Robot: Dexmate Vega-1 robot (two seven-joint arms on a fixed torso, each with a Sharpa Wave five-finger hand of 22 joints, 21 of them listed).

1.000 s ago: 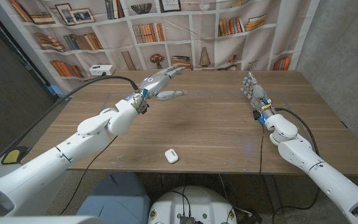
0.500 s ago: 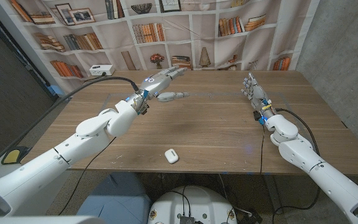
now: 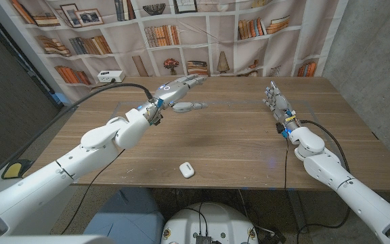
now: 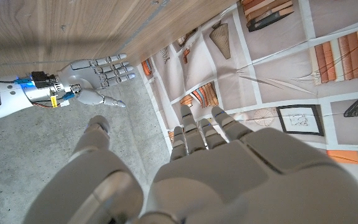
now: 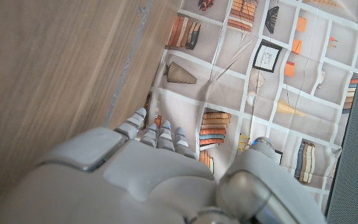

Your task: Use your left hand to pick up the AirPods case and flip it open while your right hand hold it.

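Observation:
A small white AirPods case [image 3: 186, 169] lies closed on the wooden table [image 3: 229, 139] near the front edge, a little left of centre. My left hand [image 3: 178, 91] hovers over the far left part of the table with its fingers stretched out and the thumb apart, holding nothing. That left hand [image 4: 191, 168] also fills the lower part of the left wrist view. My right hand [image 3: 275, 98] stands at the far right, fingers straight and together, empty; in the left wrist view the right hand [image 4: 95, 71] appears open with the thumb apart. Both hands are far from the case.
A bookshelf-print backdrop [image 3: 202, 34] hangs behind the table's far edge. A white box [image 3: 110, 76] sits at the far left corner. A grey wall [image 3: 378, 61] stands to the right. Bare wood lies between the hands and around the case.
My left hand has drifted slightly back and to the right. The case and my right hand have stayed where they were.

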